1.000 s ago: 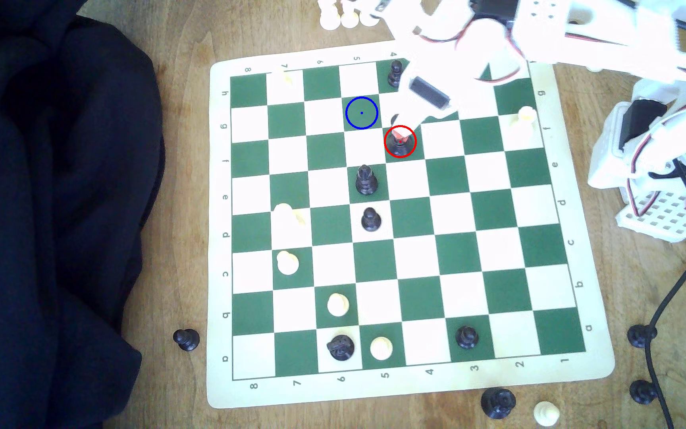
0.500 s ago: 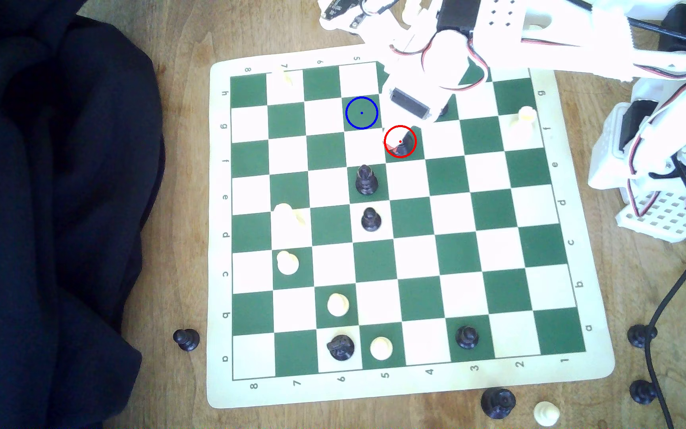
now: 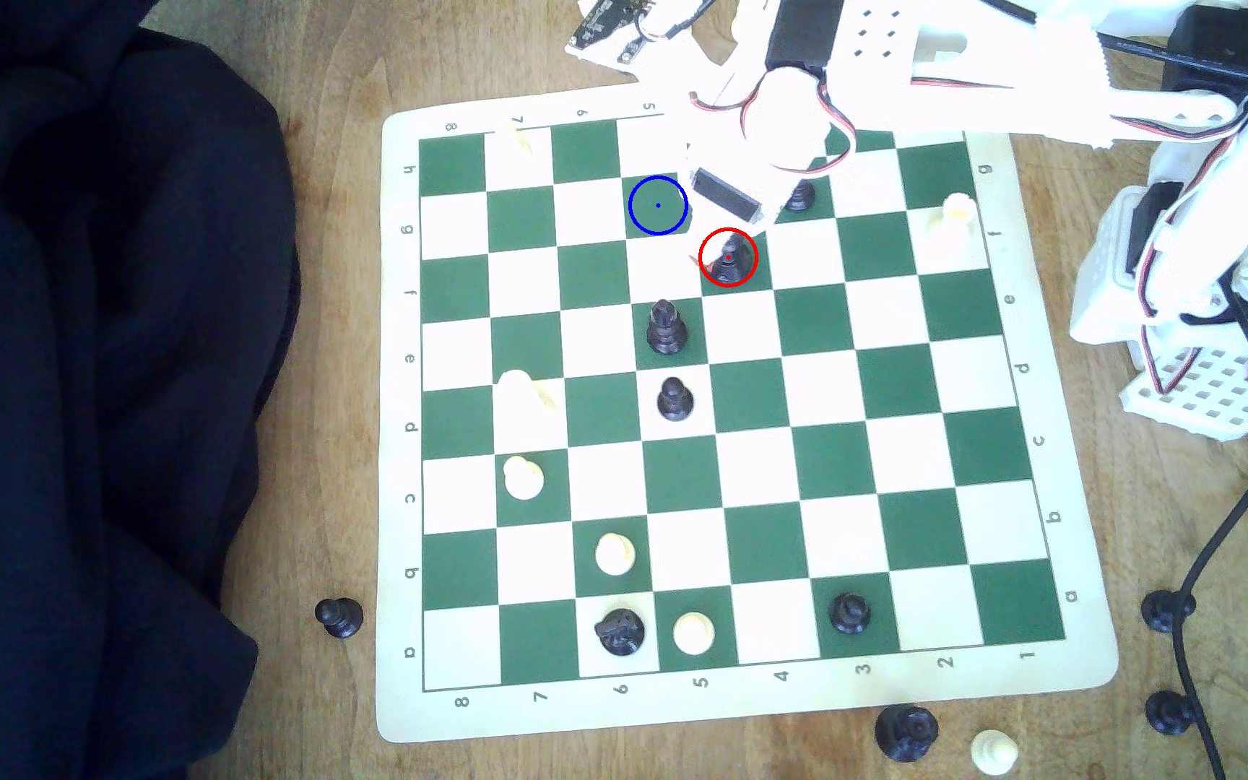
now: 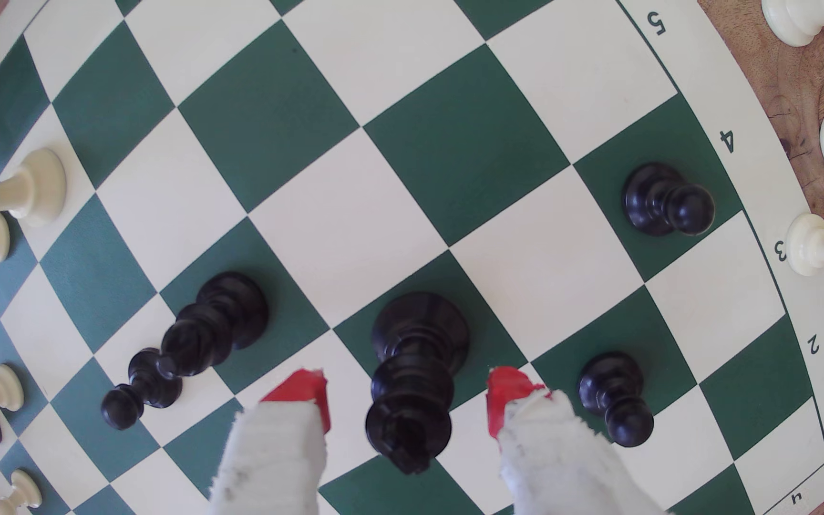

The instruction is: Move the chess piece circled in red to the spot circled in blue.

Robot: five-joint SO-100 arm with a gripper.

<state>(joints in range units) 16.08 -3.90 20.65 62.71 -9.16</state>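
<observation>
The chess piece is a tall black piece with a flat crown-like head, standing upright on the green square ringed in red. In the wrist view the chess piece rises between the two red-tipped fingers, with a gap on each side. My gripper hangs over it, open; in the wrist view the gripper straddles the piece's upper stem. The spot is the green square with the blue ring, one square diagonally off toward the exterior view's upper left, and it is bare.
A black pawn stands close behind the gripper. A tall pointed black piece and a pawn stand nearer the board's middle. White pieces line the table past the board edge. A dark cloth covers the exterior view's left.
The arm has swung toward the exterior view's left and lowered. The finger that covered the piece's head has moved off it, so the piece shows inside the red ring. The piece has not moved.
</observation>
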